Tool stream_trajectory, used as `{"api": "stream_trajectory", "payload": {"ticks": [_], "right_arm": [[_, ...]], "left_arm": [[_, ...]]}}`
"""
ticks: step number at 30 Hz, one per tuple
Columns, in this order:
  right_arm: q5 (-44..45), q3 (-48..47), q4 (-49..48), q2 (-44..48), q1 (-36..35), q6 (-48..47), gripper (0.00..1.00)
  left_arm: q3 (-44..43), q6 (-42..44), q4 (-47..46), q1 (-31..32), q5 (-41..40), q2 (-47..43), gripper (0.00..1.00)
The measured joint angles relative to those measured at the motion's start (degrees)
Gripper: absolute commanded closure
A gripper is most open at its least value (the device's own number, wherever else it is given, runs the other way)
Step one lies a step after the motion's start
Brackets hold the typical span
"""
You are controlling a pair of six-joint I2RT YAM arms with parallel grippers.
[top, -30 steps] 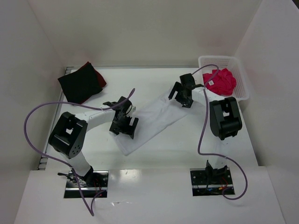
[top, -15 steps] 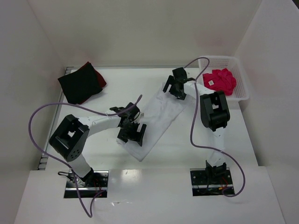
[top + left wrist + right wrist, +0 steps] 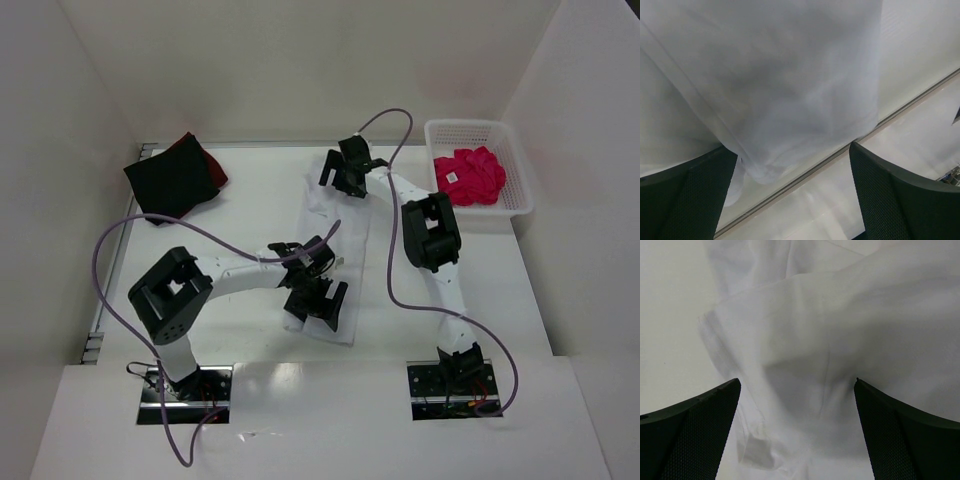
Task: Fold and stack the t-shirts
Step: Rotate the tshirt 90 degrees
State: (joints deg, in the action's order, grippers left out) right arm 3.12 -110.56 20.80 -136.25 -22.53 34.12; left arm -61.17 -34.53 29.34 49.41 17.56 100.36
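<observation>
Since a second ago the white t-shirt (image 3: 335, 240) has swung from a diagonal to lying almost straight away from the arms, and both arms went with it. The left gripper (image 3: 318, 306) sits on its near end and the right gripper (image 3: 345, 176) on its far end. Both are spread wide, with cloth between the fingers. The pink-red shirt (image 3: 472, 175) is bunched up in the basket (image 3: 512, 150), and the black shirt (image 3: 168, 182) is at far left.
</observation>
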Motion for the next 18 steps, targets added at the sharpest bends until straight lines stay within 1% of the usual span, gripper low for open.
{"api": "stream_trajectory", "payload": {"ticks": [3,7,14,18], "right_arm": [[-0.8,-5.9,0.2,-3.7,-1.0,-0.6,0.00],[-1.3,-9.9,0.7,-6.1,-2.1,-1.1,0.00],[-1.5,-10.9,1.5,-6.6,-2.3,-2.1,0.00],[-2.1,-10.3,1.6,-5.7,-2.3,-2.5,0.00]], "left_arm": [[-1.2,-0.4,-0.5,0.6,0.5,1.1,0.01],[-2.7,-0.6,-0.9,1.1,1.2,2.5,0.01],[-2.9,-2.2,-1.0,1.2,0.2,2.6,0.01],[-4.3,-2.3,1.3,1.5,-4.9,1.2,0.01]]}}
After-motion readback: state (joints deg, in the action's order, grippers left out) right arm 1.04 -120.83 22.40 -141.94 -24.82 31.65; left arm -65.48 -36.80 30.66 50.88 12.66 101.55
